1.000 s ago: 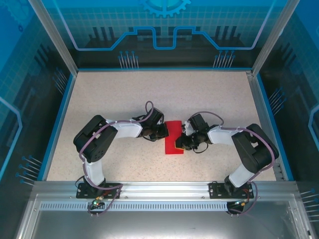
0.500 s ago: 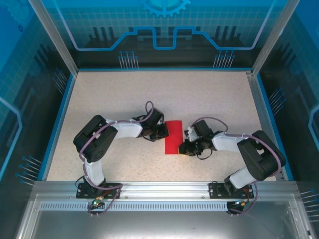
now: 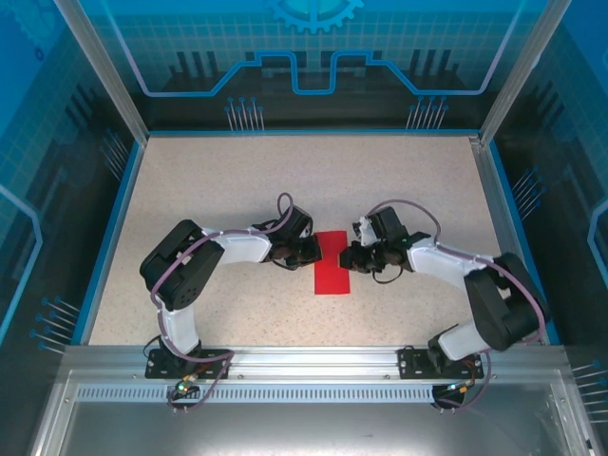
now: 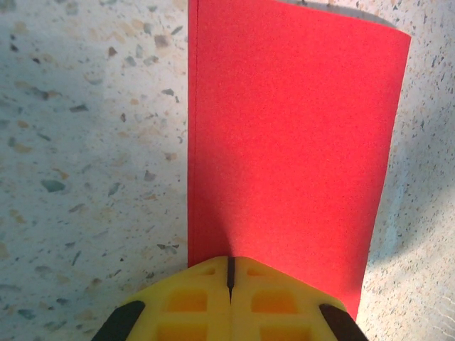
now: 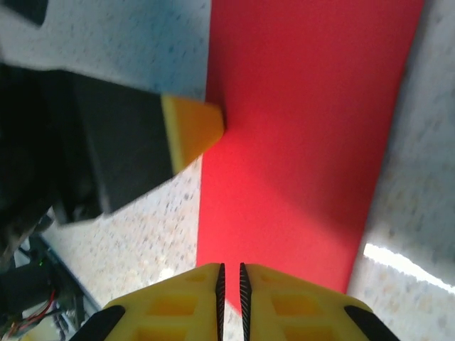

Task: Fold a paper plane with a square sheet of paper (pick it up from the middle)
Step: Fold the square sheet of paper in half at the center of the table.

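Note:
The square sheet of paper (image 3: 332, 266) lies folded into a narrow bright red rectangle on the speckled table between the two arms. My left gripper (image 3: 313, 251) is shut, and its yellow fingertips (image 4: 213, 273) rest on the paper's (image 4: 291, 135) left edge. My right gripper (image 3: 350, 257) hovers a little above the paper's right edge, about midway along it. Its pads stand all but together with a thin slit and nothing in it, over the paper's (image 5: 298, 135) edge. The left gripper's yellow fingertip (image 5: 192, 128) touches the opposite edge in the right wrist view.
The table (image 3: 209, 180) is a speckled beige surface with a blue rim and glass walls round it. An aluminium rail (image 3: 304, 359) runs along the near edge, where both arm bases are bolted.
My right gripper has lifted off the near end of the paper's right edge and moved to about its middle. The paper now lies flatter. The left arm has stayed put.

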You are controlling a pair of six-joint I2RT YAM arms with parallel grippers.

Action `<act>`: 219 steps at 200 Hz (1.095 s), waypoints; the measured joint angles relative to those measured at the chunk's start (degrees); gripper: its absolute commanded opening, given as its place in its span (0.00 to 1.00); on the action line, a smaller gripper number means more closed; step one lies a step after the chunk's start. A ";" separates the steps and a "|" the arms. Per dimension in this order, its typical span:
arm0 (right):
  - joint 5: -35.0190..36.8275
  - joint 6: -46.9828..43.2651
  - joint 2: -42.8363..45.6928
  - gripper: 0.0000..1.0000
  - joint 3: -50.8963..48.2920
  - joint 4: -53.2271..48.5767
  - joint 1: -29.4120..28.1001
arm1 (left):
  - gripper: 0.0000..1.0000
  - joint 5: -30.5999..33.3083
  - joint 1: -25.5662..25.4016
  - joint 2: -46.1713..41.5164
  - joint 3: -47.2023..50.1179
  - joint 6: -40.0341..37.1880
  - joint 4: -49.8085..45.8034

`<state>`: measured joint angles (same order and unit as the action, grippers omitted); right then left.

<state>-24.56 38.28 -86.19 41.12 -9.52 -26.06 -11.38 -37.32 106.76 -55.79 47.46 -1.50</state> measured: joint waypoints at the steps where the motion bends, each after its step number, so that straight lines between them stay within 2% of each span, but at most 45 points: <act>1: 0.04 -0.04 -0.44 0.16 0.22 0.11 0.04 | 0.00 0.00 0.00 0.02 0.00 0.02 0.00; 44: 0.07 -1.07 -9.53 0.15 2.75 1.86 0.24 | 0.00 0.02 -0.02 0.00 -0.11 0.02 -0.17; 81: -1.09 -1.09 -11.10 0.15 2.03 2.99 0.28 | 0.00 0.15 -0.02 0.00 -0.11 0.02 -0.31; 125: -3.02 -2.16 -8.11 0.16 -2.29 4.57 -0.02 | 0.00 0.17 -0.04 0.00 -0.11 0.07 -0.31; 168: -2.91 -2.99 -3.13 0.16 -5.95 0.79 -1.01 | 0.00 0.17 -0.04 0.00 -0.11 0.09 -0.28; 219: 0.02 -3.04 4.04 0.16 -3.37 -2.16 -0.90 | 0.00 0.24 -0.20 0.00 -0.76 -0.92 -1.27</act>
<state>-24.53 35.24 -82.15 37.76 -11.68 -26.96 -11.14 -37.52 106.76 -56.55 46.54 -2.76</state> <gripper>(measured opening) 0.169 0.068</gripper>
